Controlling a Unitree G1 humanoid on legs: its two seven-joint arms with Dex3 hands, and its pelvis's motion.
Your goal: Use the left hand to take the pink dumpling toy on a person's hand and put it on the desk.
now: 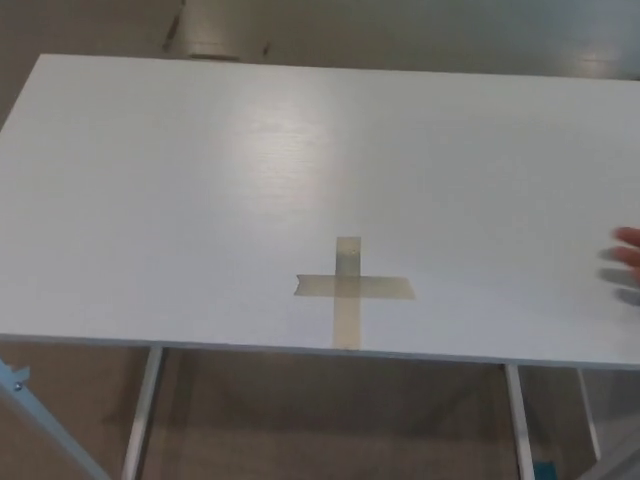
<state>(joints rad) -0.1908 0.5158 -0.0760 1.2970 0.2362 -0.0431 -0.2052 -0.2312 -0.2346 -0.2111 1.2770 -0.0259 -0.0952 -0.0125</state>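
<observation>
A white desk (200,180) fills most of the head view. A cross of tan tape (349,288) is stuck near its front edge, right of the middle. At the far right edge of the picture the blurred fingertips of a person's hand (627,255) reach in over the desk. No pink dumpling toy shows in the frame. Neither of my hands is in view.
White desk legs (142,410) show below the front edge, over a brownish floor. A light blue frame piece (20,385) sits at the lower left corner. Beyond the desk's far edge lies more floor.
</observation>
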